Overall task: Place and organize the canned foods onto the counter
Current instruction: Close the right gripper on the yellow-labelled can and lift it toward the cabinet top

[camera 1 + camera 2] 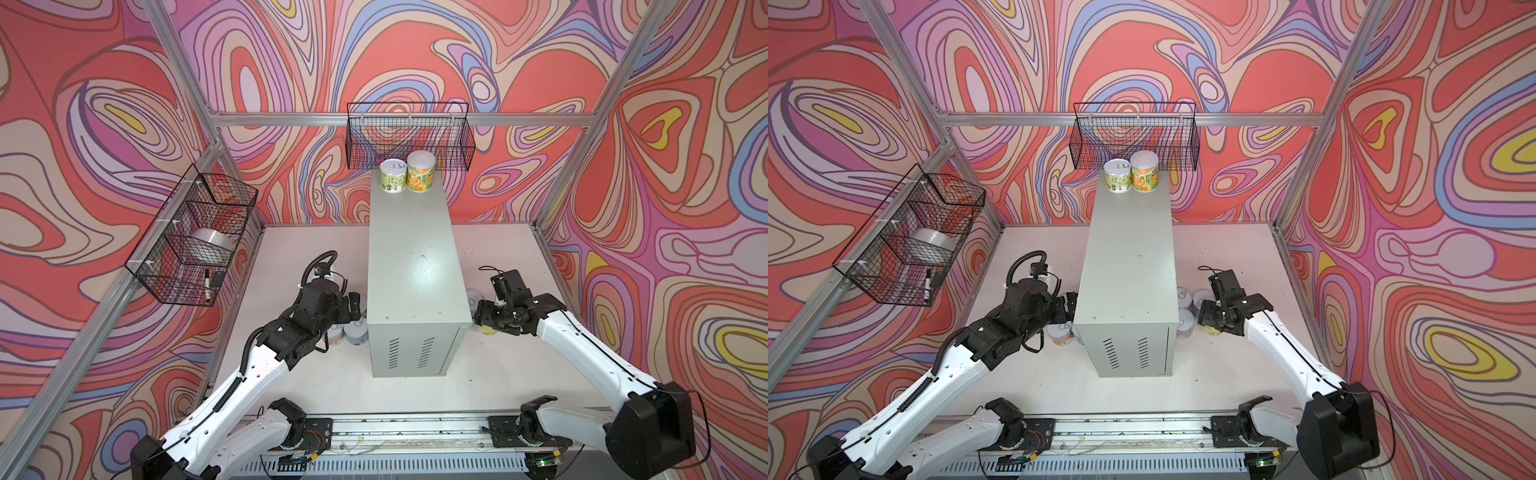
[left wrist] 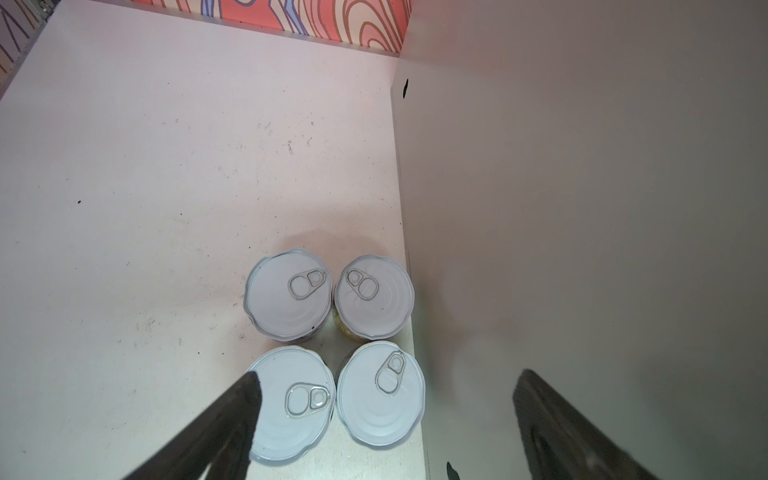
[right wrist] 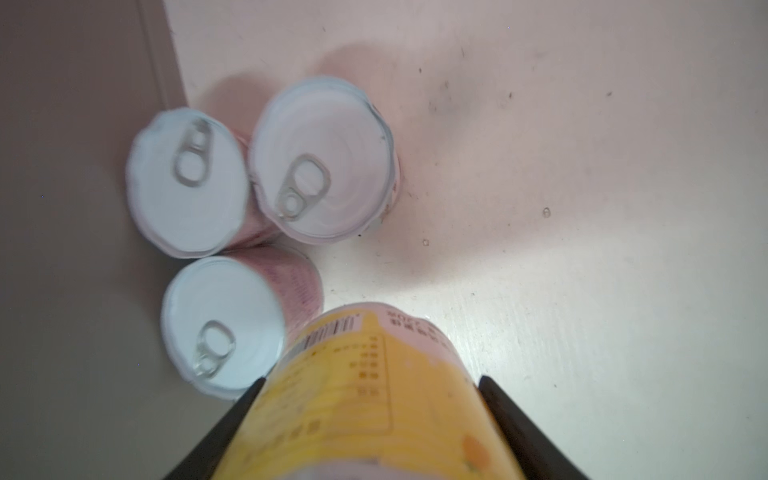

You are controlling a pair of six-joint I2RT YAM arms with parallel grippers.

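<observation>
Two tins, a green-labelled tin and an orange-labelled tin, stood upright and touching on the counter. They were at its far end, well beyond both grippers. Directly below the left gripper, four tins sat lids-up in a tight square on the tabletop, close against the counter's side wall. Just ahead of the right gripper, three tins clustered by the counter's opposite wall.

The tins looked like rigid metal cylinders, probably weighty if full. They would not crush, but their glossy labels could slip under a weak pinch. The best hold seemed to be across the round wall at about mid-height, clear of the lid rim and pull tab.

The left gripper hung spread wide and empty above its four tins. One finger was over the nearest outer tin and the other towards the counter wall; neither visibly touched anything. The right gripper's fingers pressed against both sides of the yellow tin, gripping it across the body. That tin had left the tabletop.
</observation>
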